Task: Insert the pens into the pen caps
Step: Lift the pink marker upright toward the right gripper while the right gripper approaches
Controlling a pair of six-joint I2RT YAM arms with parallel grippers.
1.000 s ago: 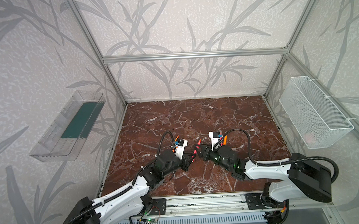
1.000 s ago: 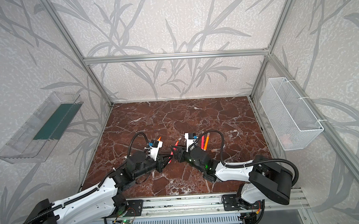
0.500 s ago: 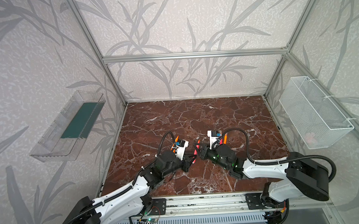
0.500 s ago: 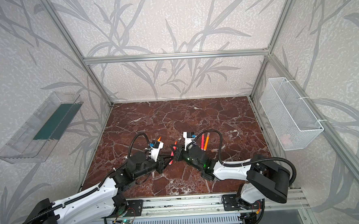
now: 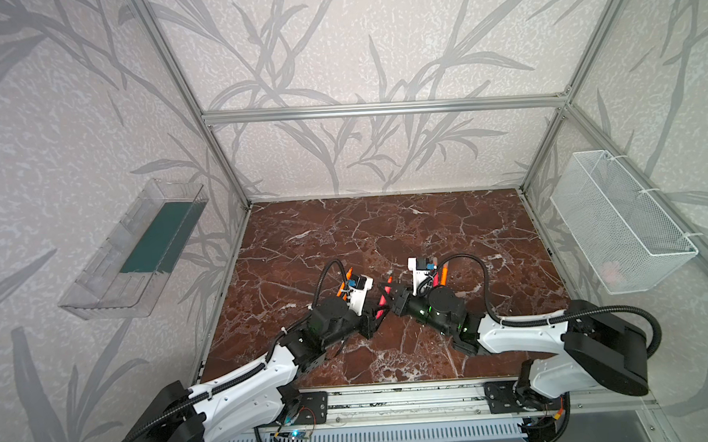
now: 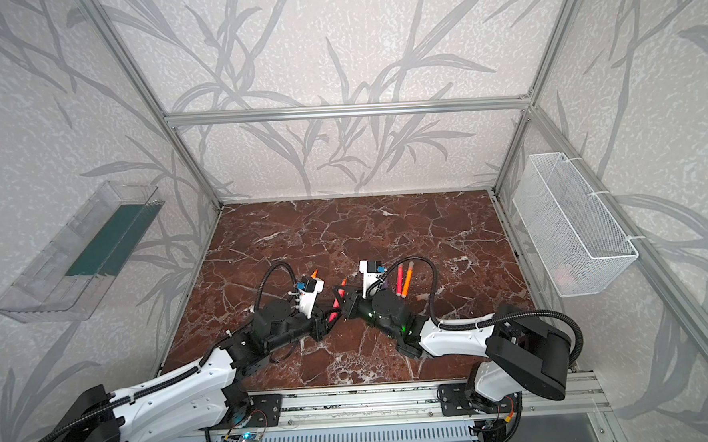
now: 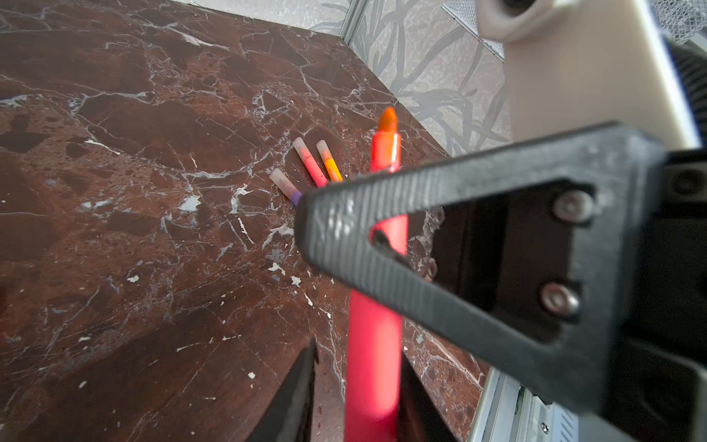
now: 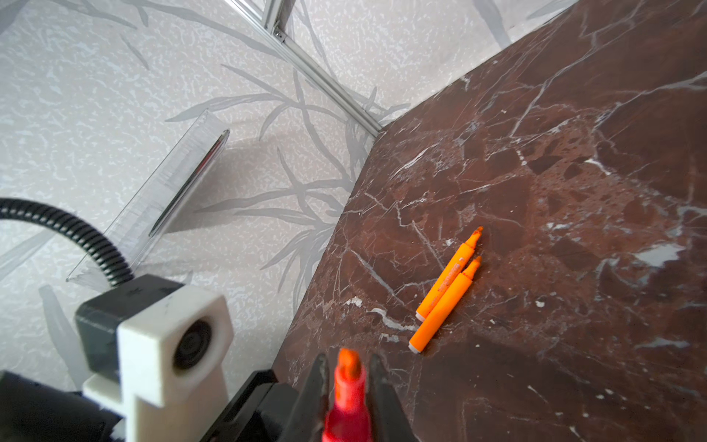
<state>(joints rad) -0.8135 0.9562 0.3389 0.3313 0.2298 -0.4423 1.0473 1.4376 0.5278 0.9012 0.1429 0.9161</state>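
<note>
The red pen [image 7: 384,153] (orange-tipped) sits clamped in the right end effector [image 8: 347,363]; left end effector [image 7: 357,367] gapes slightly around it.

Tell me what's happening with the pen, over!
Status: left end effector open; right end effector shut on slim pink-red marker pen; tip uncapped, nothing blocking.

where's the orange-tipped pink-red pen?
In both top views the pink-red, orange-tipped marker pen hangs above the brown marble table's front middle, right hand shut on it, left hand open around its barrel.
</note>
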